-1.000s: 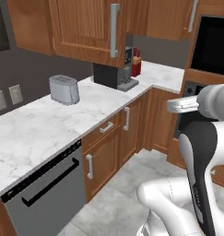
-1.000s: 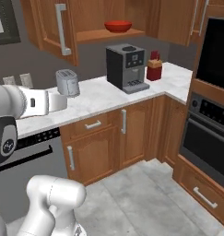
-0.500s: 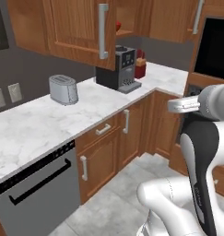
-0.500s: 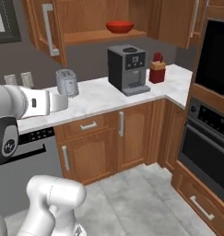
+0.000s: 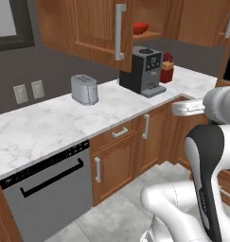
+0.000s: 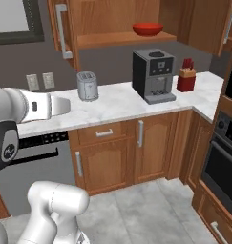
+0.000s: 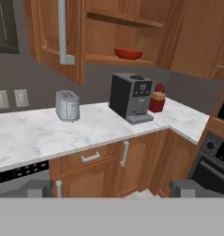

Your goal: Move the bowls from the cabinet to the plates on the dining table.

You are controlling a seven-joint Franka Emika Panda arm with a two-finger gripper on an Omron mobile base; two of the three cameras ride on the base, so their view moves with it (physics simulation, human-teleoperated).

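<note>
Marble counter (image 6: 117,102) under cabinet (image 6: 112,21) (red bowl (image 6: 147,29) inside).

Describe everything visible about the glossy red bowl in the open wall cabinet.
The glossy red bowl is shallow and round, with a smooth shiny surface and a wide rim. It sits upright on the lower wooden shelf of the open brown wall cabinet, toward the shelf's right part, above the dark grey coffee machine on the marble counter. Nothing else touches it, and its inside cannot be seen.
</note>
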